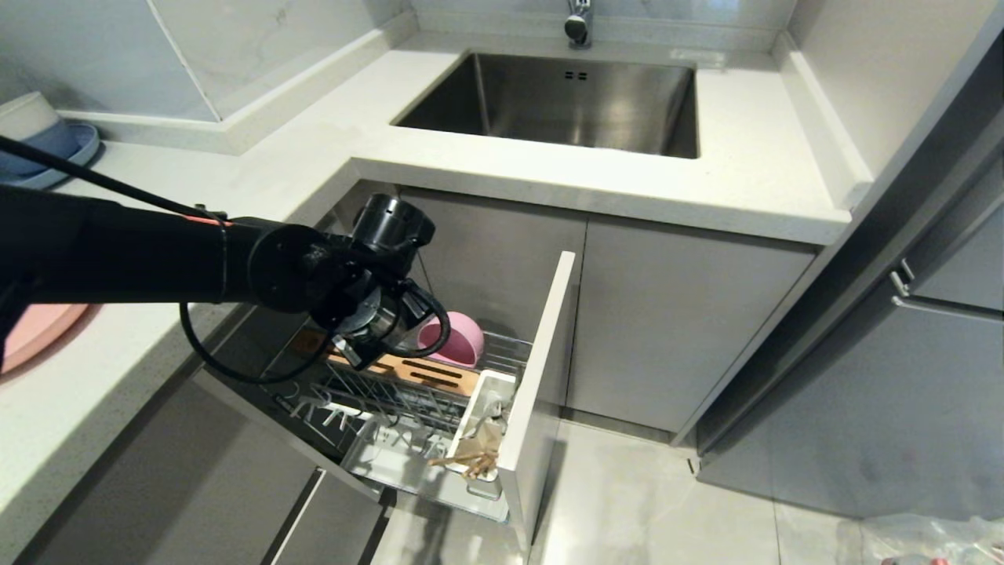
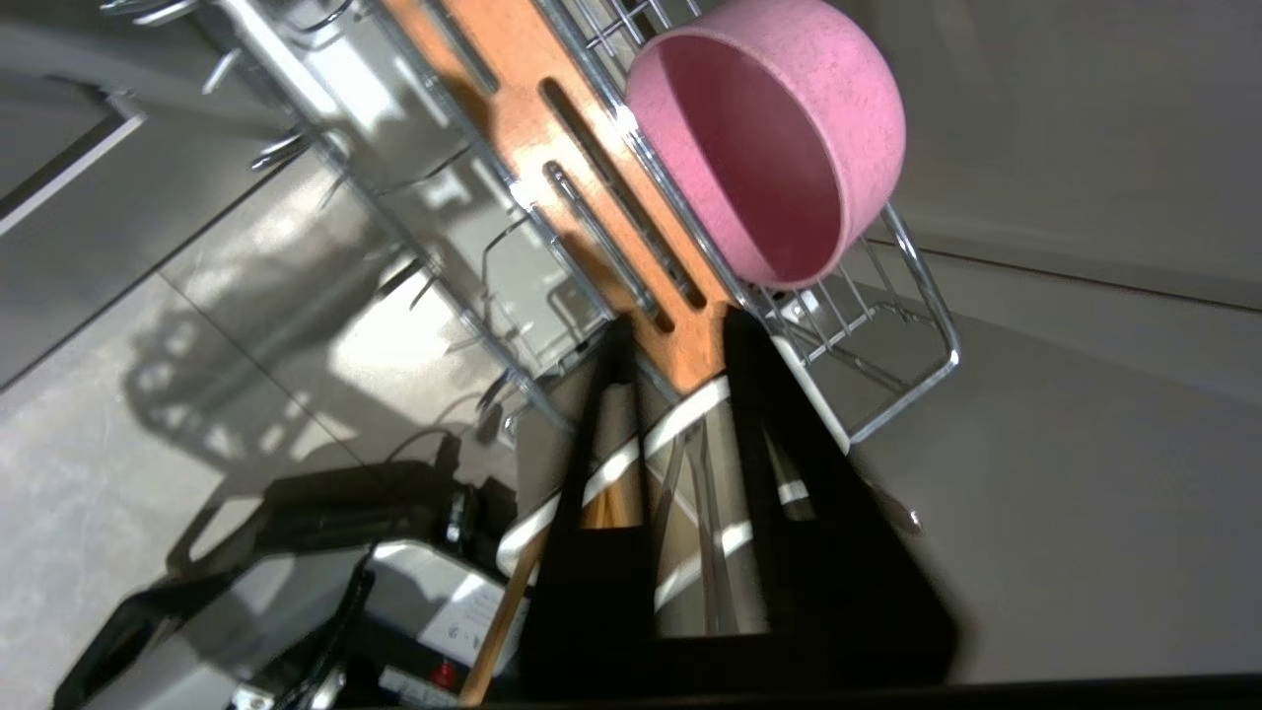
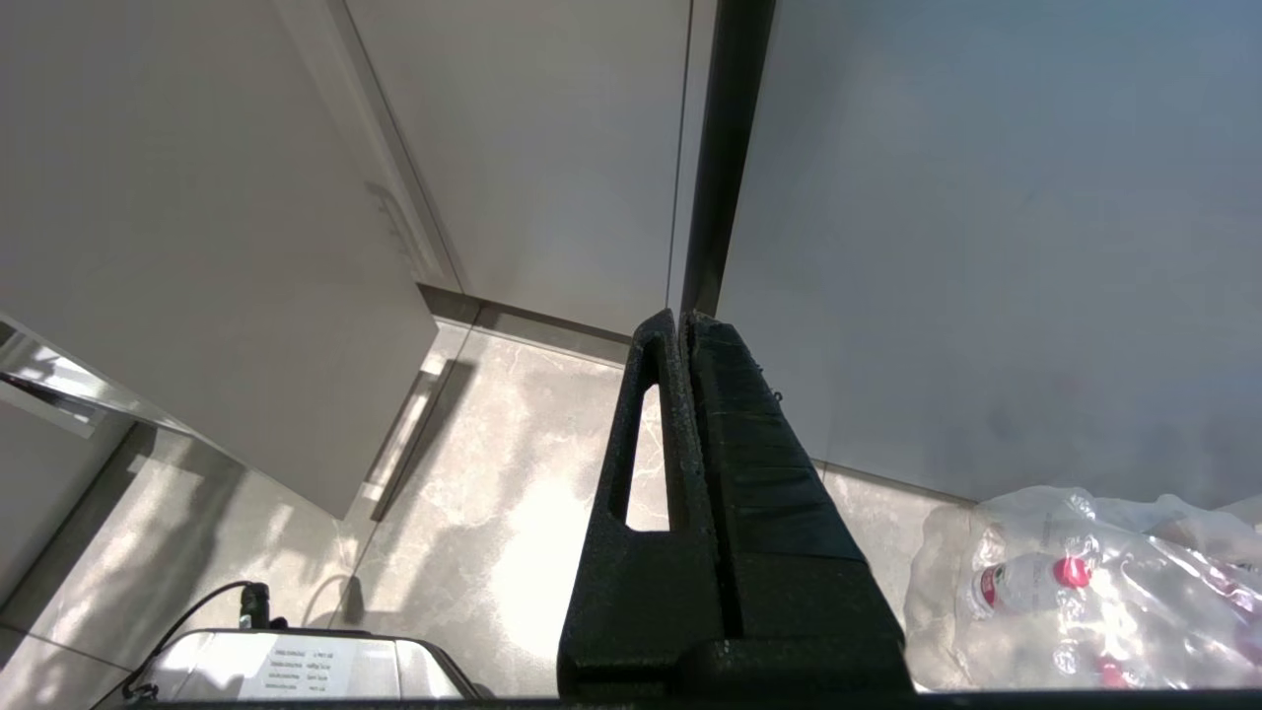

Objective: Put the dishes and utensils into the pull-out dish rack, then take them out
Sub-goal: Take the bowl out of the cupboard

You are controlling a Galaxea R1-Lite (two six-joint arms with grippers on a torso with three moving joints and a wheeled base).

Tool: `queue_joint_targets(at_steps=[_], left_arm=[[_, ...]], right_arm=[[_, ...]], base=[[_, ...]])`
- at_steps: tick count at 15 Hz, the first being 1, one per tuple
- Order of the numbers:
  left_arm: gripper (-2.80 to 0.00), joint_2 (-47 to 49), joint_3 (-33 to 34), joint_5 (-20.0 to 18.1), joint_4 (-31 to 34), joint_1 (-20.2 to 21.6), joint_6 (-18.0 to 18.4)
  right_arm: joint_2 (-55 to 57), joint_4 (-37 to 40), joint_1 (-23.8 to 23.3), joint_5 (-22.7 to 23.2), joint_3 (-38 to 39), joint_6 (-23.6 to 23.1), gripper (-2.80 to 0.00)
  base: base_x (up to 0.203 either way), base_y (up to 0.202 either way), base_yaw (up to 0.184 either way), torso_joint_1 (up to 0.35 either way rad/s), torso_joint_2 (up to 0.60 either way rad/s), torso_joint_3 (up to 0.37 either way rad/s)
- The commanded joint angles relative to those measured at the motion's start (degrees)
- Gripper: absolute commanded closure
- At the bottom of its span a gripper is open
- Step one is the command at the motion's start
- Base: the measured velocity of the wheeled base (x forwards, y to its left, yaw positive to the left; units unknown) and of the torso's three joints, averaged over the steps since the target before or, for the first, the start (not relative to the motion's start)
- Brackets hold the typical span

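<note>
While the left tool [image 2: 680,375] hangs slightly spread and empty above the open drawer, the pink bowl [image 2: 779,138] leans in the pull-out dish rack [image 1: 408,396]; a careless swing could knock it over. Chopsticks [image 1: 463,461] sit in the utensil cup.

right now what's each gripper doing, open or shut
left gripper: open, empty, above the open drawer
right gripper: shut, empty

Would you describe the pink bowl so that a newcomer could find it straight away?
Below the sink, a wire dish rack is pulled out from the grey cabinets. The pink bowl rests on its side at the rack's back end, beside the slotted wooden strip. It is the rack's only pink, round item.
</note>
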Motion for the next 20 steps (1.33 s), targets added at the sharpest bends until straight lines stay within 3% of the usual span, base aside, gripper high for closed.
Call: queue_joint_targets(at_steps=[1,7,10,15,18,20], left_arm=[[-2.80,4.37,-1.20,0.10,-1.26,0.46,0.06],[-2.80,10.84,-6.26,-1.27,-4.77,0.79,0.21],[-2.80,12.30,-8.39,-6.43,-7.32,0.80,0.18],[-2.80,16.34,-10.85,-6.90,-8.63,1.34,0.35],[-2.80,17.59,-11.99,-11.06,-10.42,2.96,1.02],[-2.80,18.04,-11.94,-11.71,-13.15,4.05,1.26]], right_arm=[[0.00,0.00,0.02,0.06,0.00,-0.07,0.00],[0.00,0.00,0.02,0.06,0.00,-0.07,0.00],[0.00,0.00,0.02,0.06,0.00,-0.05,0.00],[0.00,0.00,0.02,0.01,0.00,-0.07,0.00],[0.00,0.00,0.02,-0.01,0.00,-0.06,0.00],[0.00,0.00,0.02,0.05,0.00,0.00,0.00]], base=[[0.000,0.000,0.000,0.000,0.00,0.000],[0.000,0.000,0.000,0.000,0.00,0.000],[0.000,0.000,0.000,0.000,0.00,0.000],[0.000,0.000,0.000,0.000,0.00,0.000],[0.000,0.000,0.000,0.000,0.00,0.000],[0.000,0.000,0.000,0.000,0.00,0.000]])
